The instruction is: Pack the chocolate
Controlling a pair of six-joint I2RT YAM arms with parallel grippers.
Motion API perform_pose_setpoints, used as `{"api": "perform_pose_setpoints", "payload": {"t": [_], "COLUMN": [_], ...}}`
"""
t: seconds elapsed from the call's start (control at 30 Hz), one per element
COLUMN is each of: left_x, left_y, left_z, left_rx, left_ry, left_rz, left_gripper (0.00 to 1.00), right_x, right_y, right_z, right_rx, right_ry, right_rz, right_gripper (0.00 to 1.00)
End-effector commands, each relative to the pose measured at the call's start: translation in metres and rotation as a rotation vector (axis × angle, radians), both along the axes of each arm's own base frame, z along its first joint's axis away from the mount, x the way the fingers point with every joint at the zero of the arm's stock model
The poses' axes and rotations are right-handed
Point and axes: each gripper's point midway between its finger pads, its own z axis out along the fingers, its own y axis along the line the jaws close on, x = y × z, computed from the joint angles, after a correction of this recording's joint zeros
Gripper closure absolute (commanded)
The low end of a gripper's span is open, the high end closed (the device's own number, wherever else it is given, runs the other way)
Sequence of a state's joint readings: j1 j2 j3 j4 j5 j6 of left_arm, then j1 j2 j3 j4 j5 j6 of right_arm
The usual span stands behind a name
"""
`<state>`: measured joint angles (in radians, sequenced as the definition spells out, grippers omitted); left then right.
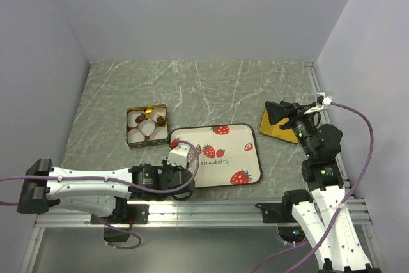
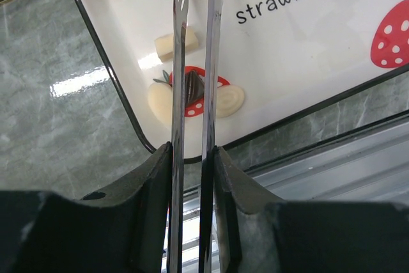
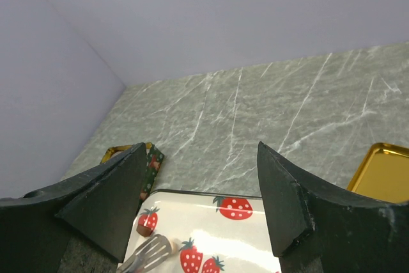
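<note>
Chocolate (image 2: 229,100): small lumps, several cream-white, one dark and ridged, one brown and cup-shaped; they lie loose along the tray's left end.
Tray (image 1: 235,139): white with a strawberry print and a black rim.
Tin (image 1: 147,143): gold, just left of the tray; I see white paper cups inside, some showing brown.
Lid (image 1: 276,127): gold, right of the tray.
Left gripper (image 2: 192,151): clamped on tongs (image 2: 210,62), whose blades are nearly together above the dark lump.
Right gripper (image 3: 199,151): fingers wide apart, holding nothing.
</note>
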<state>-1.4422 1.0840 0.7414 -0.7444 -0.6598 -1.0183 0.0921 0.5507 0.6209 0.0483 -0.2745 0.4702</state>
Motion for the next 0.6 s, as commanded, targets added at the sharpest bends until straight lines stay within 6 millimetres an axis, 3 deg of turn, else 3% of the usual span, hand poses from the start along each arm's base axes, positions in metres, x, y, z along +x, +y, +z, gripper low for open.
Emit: {"api": "perform_pose_setpoints", "payload": {"t": [0.0,0.2,0.43,0.57], "left_x": [0.01,0.025,0.057,0.087], "left_y": [-0.008,-0.006,0.0,0.032], "left_z": [0.031,0.059,0.065,0.066], "left_rx": [-0.079,-0.143,-0.191,-0.198], "left_ry": [-0.063,-0.138,-0.166,-0.196], "left_rz": [0.047,0.066,0.099,0.233], "left_gripper": [0.73,0.73,0.74,0.75], "right_x": [-0.003,-0.002,-0.002,-0.001], "right_y": [0.002,0.003,0.003,0.003], "right_z": [0.013,0.013,0.012,0.012], "right_rx": [-0.008,-0.007,-0.006,-0.006], "right_ry": [-0.047,-0.046,-0.046,-0.046], "right_rz": [0.009,0.012,0.016,0.014], "right_gripper": [0.24,0.24,0.24,0.24]}}
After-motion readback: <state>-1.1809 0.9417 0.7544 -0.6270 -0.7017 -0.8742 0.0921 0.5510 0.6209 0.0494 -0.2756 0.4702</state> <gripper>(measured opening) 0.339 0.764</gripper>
